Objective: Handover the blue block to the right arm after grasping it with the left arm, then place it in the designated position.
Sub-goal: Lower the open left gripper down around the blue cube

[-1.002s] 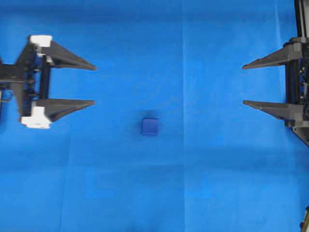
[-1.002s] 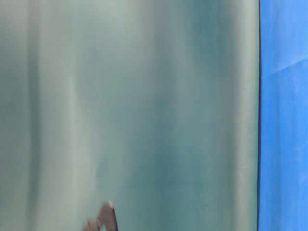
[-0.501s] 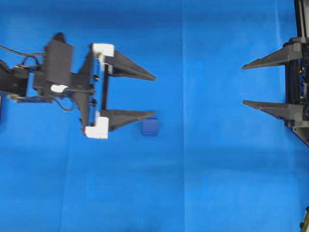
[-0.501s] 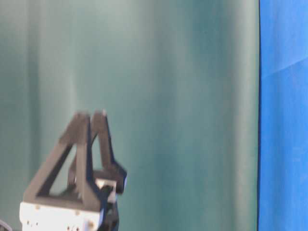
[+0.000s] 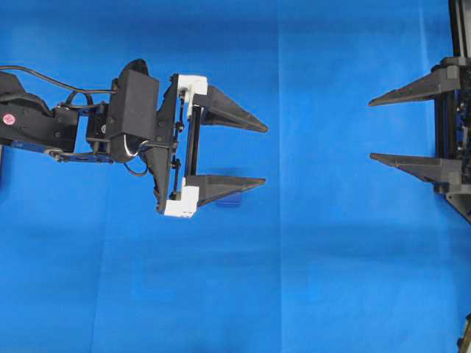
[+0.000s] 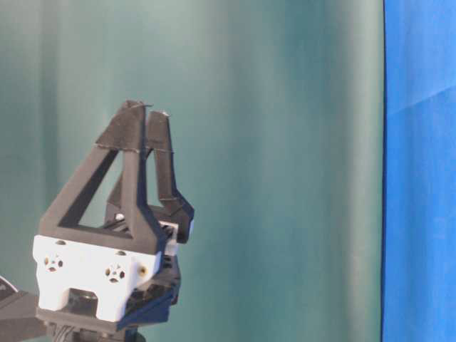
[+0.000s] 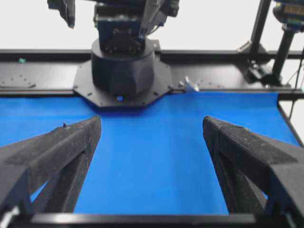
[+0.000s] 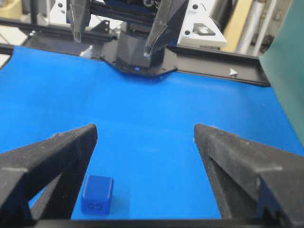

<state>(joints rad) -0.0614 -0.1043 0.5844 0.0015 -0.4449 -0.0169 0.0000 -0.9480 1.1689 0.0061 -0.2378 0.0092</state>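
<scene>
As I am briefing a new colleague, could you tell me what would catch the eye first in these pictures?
The left gripper, wide open, reaches over the blue cloth from the left. Its lower finger overlaps the small blue block in the overhead view. The right gripper waits open at the right edge.

Two black fingers point(image 8: 47, 156) of the right arm's gripper point(image 8: 145, 130) fill the lower corners of the frame, the jaws standing wide apart over the blue cloth point(image 8: 152, 109) on the worktop. The blue block point(image 8: 97, 194) sits at lower left, just beside the inner edge of the left-hand finger (whether it touches cannot be told). At the upper middle stands the left arm point(image 8: 142, 45), its two pointed fingertips point(image 8: 149, 47) hanging above the black base.
</scene>
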